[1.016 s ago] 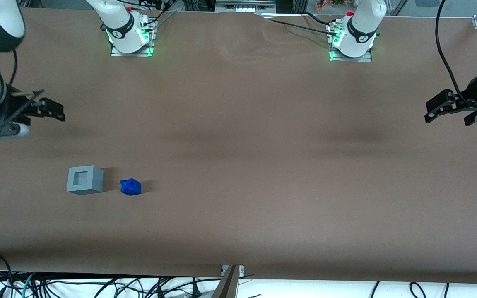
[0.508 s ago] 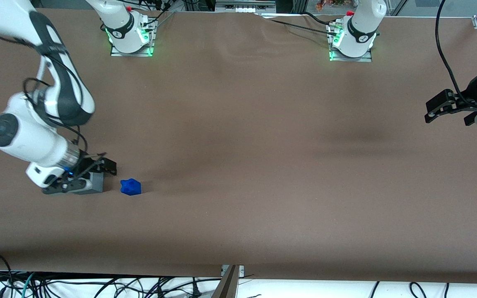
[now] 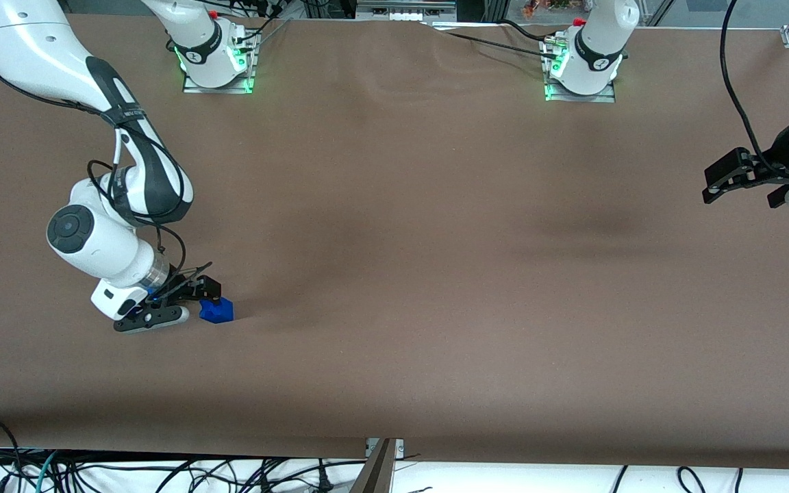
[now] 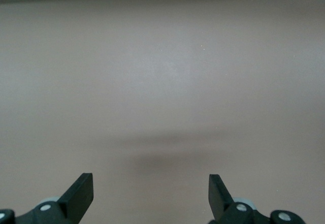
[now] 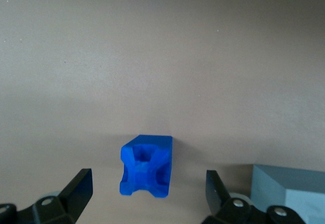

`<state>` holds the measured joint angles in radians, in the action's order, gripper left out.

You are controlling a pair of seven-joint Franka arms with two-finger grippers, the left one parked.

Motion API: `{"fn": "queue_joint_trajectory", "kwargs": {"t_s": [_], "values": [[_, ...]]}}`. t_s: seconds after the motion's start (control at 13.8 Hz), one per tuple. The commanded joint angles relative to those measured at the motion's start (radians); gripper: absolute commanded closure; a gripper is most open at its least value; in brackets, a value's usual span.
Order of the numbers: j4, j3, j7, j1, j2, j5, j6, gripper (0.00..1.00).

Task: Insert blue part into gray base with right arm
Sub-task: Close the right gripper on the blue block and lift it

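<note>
The blue part lies on the brown table toward the working arm's end. My right arm's gripper is low over the table right beside it, open and empty, with the fingers pointing at it. In the right wrist view the blue part sits centred just ahead of the open gripper, and neither finger touches it. The gray base shows only as a corner beside one finger. In the front view the wrist hides the gray base.
Both arm bases with green lights stand at the table edge farthest from the front camera. Loose cables hang below the near edge. The brown table cover stretches toward the parked arm's end.
My right arm has swung in from the table's end, passed over the gray base and come down next to the blue part. Neither the blue part nor the base has moved.
</note>
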<state>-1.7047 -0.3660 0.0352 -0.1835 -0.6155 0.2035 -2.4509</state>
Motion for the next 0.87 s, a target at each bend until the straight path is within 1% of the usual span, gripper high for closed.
{"fn": "queue_joint_trajectory", "kwargs": {"t_s": [0.0, 0.15, 0.22, 0.36, 0.44, 0.58, 0.65, 0.73, 0.8], "values": [[-0.01, -0.008, 0.023, -0.002, -0.039, 0.043, -0.069, 0.03], [-0.01, -0.008, 0.023, -0.001, -0.061, 0.048, -0.091, 0.06], [-0.01, -0.007, 0.023, -0.001, -0.069, 0.048, -0.1, 0.1], [-0.01, -0.007, 0.023, -0.001, -0.079, 0.048, -0.106, 0.23], [-0.01, -0.007, 0.023, -0.001, -0.081, 0.048, -0.106, 0.34], [-0.01, -0.005, 0.02, -0.002, -0.078, 0.047, -0.099, 0.6], [-0.01, -0.005, 0.017, -0.004, -0.069, 0.047, -0.088, 0.7], [-0.003, -0.004, 0.012, -0.004, -0.052, 0.047, -0.05, 0.76], [0.002, -0.004, 0.008, -0.005, -0.021, 0.047, 0.007, 0.77]]}}
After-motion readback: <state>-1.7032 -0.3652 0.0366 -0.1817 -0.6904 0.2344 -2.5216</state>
